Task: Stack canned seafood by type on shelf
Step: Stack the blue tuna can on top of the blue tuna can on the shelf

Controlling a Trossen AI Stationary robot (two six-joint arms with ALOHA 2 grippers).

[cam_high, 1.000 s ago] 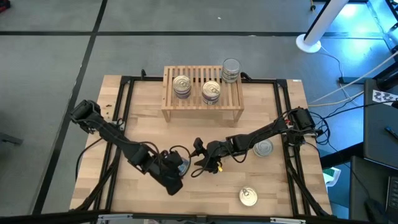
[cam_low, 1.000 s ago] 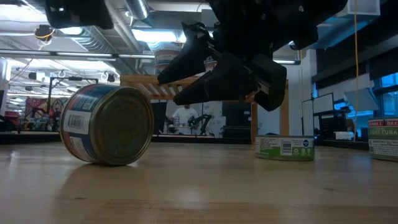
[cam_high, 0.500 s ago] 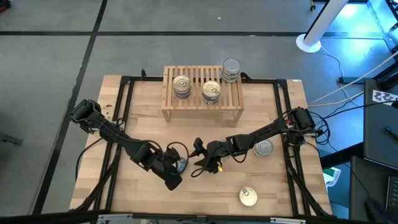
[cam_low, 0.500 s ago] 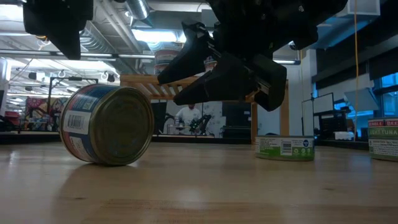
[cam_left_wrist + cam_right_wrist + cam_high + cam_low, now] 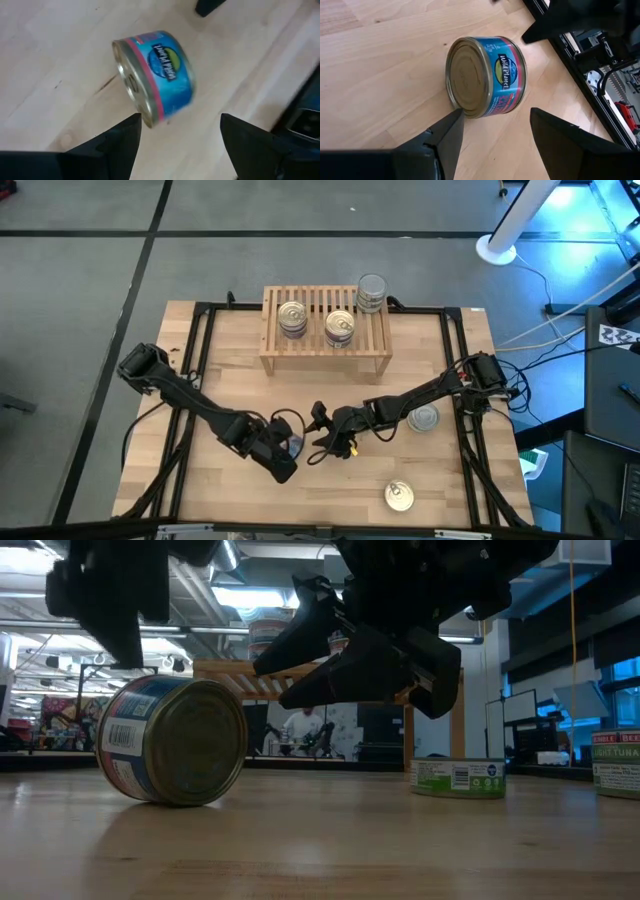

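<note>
The blue can (image 5: 485, 75) lies on its side on the desk (image 5: 440, 360), in the middle of the front half, between the 2 claws. It looks small, stiff and smooth, so I judge it can roll; the flat lid and bottom seem the best places to hold. The left claw (image 5: 177, 135) hangs just above it, wide and empty. The right claw (image 5: 492, 132) waits beside it, also apart and empty. The shelf (image 5: 325, 352) at the back edge carries 3 cans, with free room left.
</note>
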